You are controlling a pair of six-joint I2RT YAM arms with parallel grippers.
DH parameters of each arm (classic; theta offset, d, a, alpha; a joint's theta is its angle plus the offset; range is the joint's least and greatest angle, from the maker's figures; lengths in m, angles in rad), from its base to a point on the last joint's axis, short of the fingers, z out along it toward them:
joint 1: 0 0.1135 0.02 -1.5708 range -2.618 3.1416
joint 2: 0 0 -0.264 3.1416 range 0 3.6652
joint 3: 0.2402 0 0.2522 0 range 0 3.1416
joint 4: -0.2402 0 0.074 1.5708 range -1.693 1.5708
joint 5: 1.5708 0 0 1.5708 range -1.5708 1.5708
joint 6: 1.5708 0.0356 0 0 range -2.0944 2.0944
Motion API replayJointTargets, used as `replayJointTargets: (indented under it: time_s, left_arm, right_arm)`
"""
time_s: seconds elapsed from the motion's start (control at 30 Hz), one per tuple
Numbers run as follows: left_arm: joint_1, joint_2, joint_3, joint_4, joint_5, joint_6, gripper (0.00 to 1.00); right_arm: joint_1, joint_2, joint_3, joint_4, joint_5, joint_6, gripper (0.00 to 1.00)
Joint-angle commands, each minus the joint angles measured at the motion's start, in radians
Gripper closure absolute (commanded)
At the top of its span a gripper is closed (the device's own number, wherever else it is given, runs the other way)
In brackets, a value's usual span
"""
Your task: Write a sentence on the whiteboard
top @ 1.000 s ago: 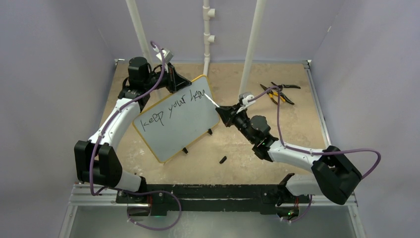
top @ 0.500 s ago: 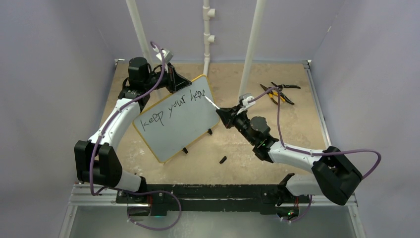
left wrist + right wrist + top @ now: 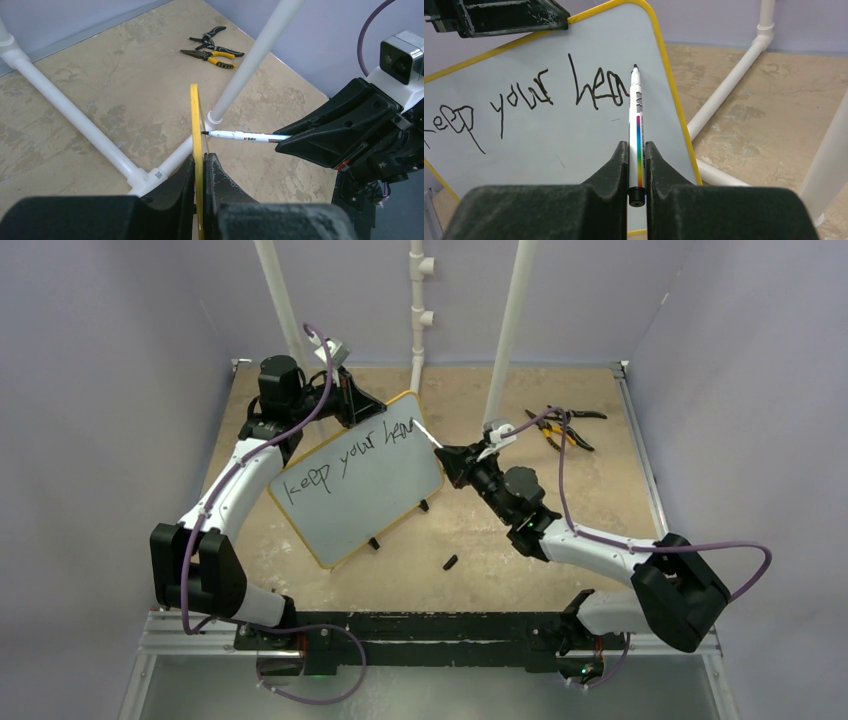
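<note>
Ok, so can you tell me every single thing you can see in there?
Whiteboard: one, pale with a yellow frame, standing tilted at the left of the middle.
Writing: black, reads "keep your hea", along the board's top.
Marker: one, white with a rainbow stripe, tip at the board just after "hea".
Pliers: two pairs, one with yellow handles and one black, far right of the table.
Small black piece: one, on the table in front of the board; too small to tell what it is.
White pipes: three uprights at the back.
Table: one, sandy tan.
Left gripper: black, shut on the whiteboard's edge.
Right gripper: black, shut on the marker.
</note>
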Motion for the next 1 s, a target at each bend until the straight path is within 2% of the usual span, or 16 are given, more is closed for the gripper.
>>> replayJointTargets:
  time_s: [0.0, 0.3, 0.97]
  left_arm:
    - [-0.007, -0.025, -0.005, 0.056, 0.036, -0.004, 1.0]
    - [-0.007, -0.024, -0.005, 0.058, 0.038, -0.004, 1.0]
    - [-0.007, -0.025, -0.006, 0.059, 0.038, -0.006, 1.0]
  right_arm:
    - [-0.002, 0.015, 0.063, 0.014, 0.019, -0.024, 1.0]
    - [-0.002, 0.028, 0.079, 0.015, 0.015, -0.032, 1.0]
    - [-0.002, 0.013, -0.034, -0.006, 0.031, 0.009, 1.0]
